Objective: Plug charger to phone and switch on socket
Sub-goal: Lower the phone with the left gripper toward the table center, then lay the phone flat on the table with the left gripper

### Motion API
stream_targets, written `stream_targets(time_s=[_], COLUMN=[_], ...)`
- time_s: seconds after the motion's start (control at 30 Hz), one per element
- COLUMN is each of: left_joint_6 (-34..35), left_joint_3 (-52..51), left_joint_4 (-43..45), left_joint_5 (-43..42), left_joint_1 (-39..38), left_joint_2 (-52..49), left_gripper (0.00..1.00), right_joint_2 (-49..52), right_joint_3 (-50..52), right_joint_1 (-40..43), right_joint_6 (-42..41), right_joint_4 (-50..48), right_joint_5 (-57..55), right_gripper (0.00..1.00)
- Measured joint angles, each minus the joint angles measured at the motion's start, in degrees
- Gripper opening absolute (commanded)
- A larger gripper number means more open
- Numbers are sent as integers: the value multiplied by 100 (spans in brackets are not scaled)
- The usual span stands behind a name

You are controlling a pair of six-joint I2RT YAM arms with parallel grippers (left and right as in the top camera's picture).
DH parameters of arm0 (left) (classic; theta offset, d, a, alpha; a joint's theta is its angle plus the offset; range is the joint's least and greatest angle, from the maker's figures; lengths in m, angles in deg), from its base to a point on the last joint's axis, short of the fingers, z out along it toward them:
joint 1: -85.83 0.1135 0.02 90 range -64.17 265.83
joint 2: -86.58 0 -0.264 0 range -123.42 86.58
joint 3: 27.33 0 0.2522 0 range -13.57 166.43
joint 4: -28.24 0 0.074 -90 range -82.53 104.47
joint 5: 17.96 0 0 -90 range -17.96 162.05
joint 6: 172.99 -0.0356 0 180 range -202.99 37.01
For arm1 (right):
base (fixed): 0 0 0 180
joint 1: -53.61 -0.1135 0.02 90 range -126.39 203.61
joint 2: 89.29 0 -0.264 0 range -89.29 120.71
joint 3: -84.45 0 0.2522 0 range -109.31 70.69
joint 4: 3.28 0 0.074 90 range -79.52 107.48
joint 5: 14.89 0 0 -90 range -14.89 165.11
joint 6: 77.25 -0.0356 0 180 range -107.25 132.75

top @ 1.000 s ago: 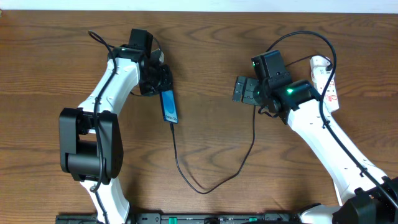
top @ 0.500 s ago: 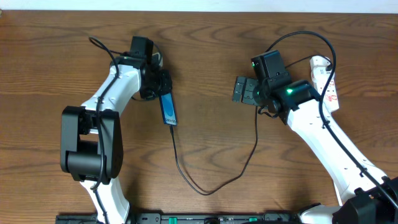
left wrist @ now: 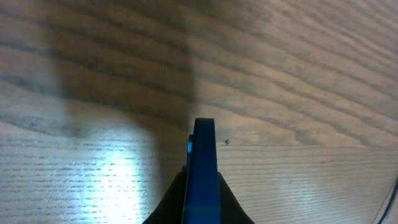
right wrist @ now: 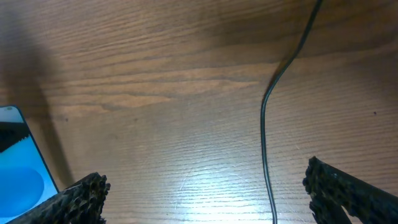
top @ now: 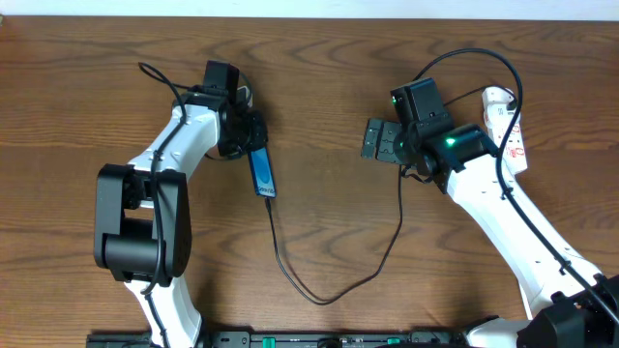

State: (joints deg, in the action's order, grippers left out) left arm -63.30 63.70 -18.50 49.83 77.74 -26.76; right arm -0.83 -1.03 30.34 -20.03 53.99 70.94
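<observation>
Phone point(top: 262, 173) shifted; L fingers point(left wrist: 169, 208) grip it.

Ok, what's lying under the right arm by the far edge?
The socket, white with red markings. The right arm overlaps it, hiding part of its top face.

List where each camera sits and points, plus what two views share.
Overhead: above the table, looking straight down at left gripper, right gripper, phone and power strip.
Left wrist: behind the left gripper, facing the table; its fingers clamp the phone edge-on.
Right wrist: behind the right gripper, facing the table; open fingers frame a cable.
Shared: the phone, in all three.
</observation>
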Motion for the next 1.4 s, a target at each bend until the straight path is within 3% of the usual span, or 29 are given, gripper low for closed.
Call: stream_targets(time_s=[1.4], left_joint_6=[326], left_joint_3=[-87], left_joint_4=[138], left_joint_5=[175], left_joint_1=[0], left_joint_2=[-199], left_gripper=[8], right_joint_2=[0], right_joint_3=[173], right_joint_1=[0], right_joint_6=[87], right_joint_4=[-50], right_joint_5=[0], right_gripper=[99])
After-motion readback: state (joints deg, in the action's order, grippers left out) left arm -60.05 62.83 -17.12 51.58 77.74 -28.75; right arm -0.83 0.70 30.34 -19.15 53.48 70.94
